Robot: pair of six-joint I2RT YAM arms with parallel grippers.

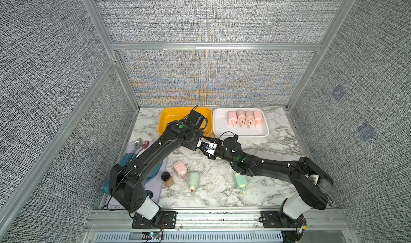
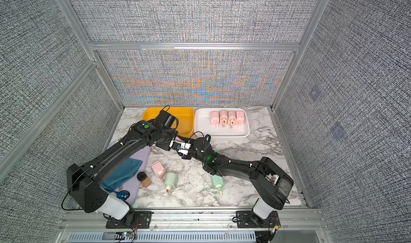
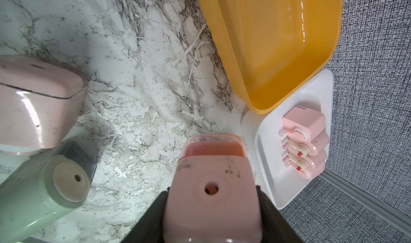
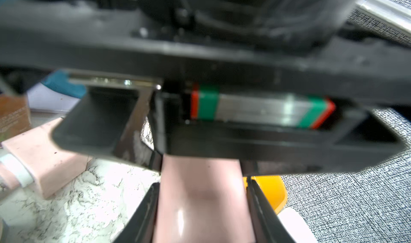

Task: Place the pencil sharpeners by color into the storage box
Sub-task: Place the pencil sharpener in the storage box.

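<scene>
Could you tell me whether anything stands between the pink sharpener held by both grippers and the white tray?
Nothing visible does. The marble between the held sharpener and the white tray is bare, and the tray's near part is free. Both the left gripper and right gripper clamp it, though.

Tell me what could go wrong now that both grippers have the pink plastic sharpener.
1. The left gripper and right gripper both clamp the one pink plastic pencil sharpener; if either arm pulls before the other releases, it may twist free and drop.
2. Their wrists crowd together by the yellow plastic tray; retreating could bump it.
3. The white tray holds four pink sharpeners in a row; a fifth may knock them.
</scene>
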